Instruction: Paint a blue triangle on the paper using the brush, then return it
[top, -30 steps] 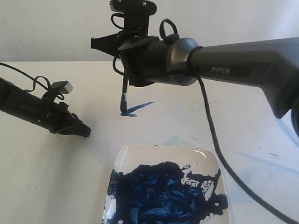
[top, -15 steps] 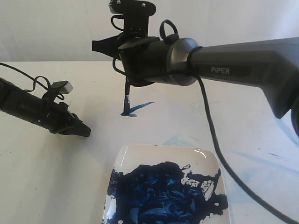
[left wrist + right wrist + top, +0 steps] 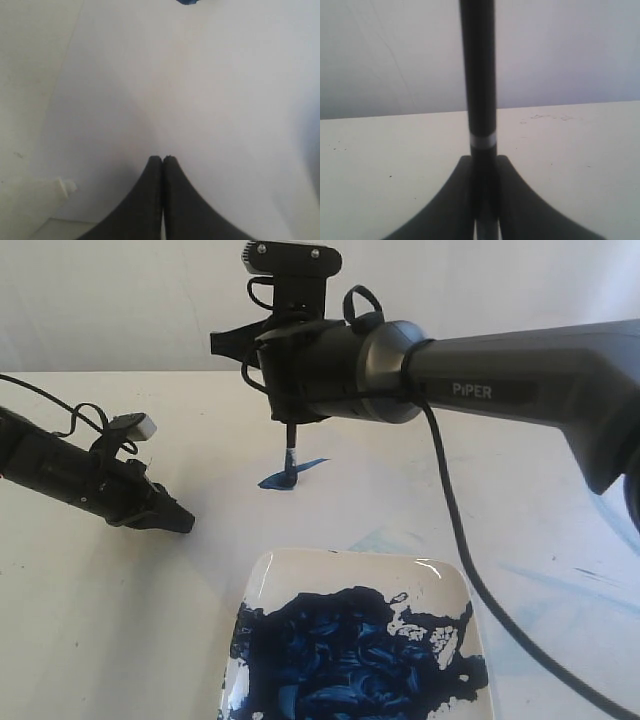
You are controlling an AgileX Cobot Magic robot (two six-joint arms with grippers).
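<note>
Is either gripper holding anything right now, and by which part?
The right gripper clamps the brush by its black handle, right next to the pale ring. The left gripper is shut with nothing between its fingers.

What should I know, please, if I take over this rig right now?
Left gripper: shut, empty, facing the paper.
Right gripper: shut on the brush, held upright, tip at the blue strokes.
Done: part of the blue triangle, two strokes showing.
To do: close the outline, then return the brush.
The plate of paint sits nearer the camera.
</note>
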